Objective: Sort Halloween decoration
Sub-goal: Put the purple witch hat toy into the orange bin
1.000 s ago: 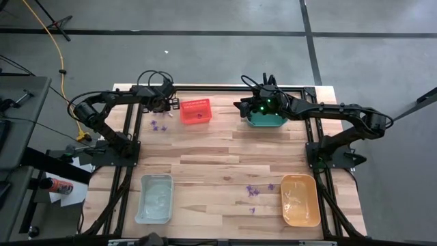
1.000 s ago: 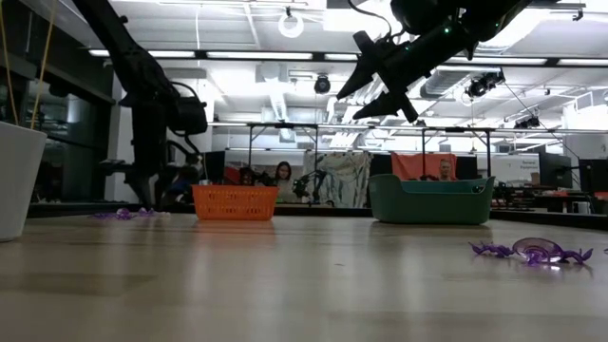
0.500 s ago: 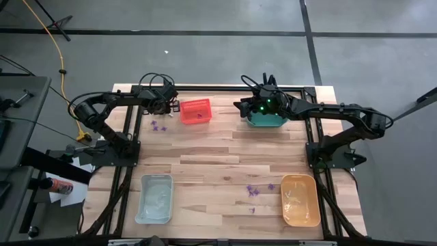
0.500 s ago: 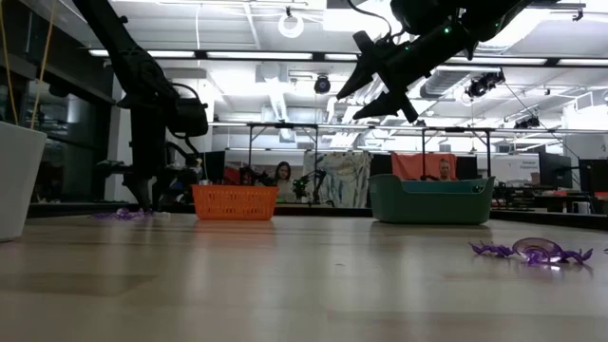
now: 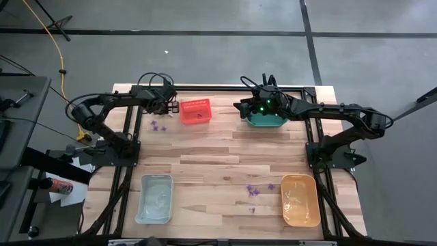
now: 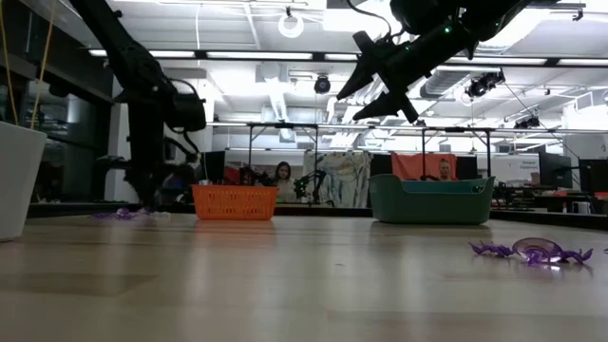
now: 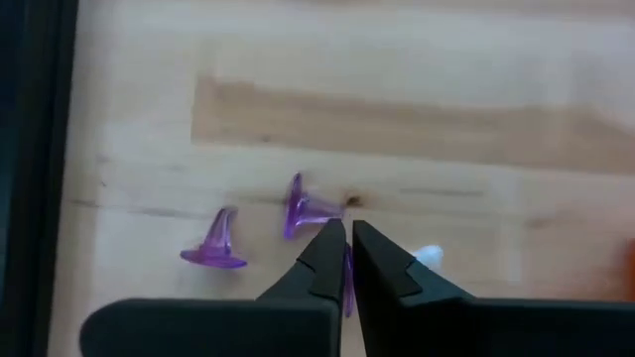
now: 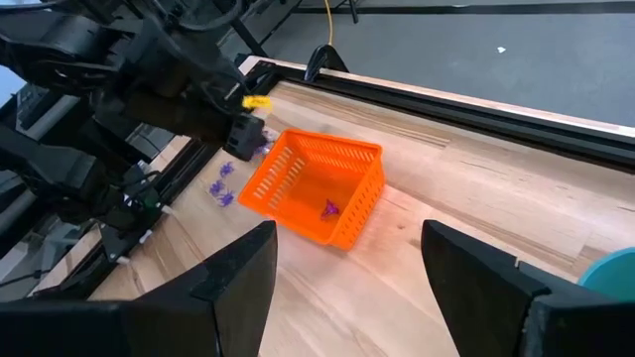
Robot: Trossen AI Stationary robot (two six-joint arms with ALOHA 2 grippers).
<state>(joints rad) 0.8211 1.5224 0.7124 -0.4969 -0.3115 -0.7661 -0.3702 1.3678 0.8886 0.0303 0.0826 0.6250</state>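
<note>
Now left gripper (image 7: 344, 238) closed, on purple trinket (image 7: 346, 283)

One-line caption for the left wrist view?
Left end effector closed on a thin purple trinket, two more purple trinkets lying beside it on the wooden table.

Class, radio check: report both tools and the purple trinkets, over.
Left tool shut on a purple trinket, low beside the red bin. Right tool open, raised over the green bin. More trinkets loose near the orange bin. Nothing in the way.
</note>
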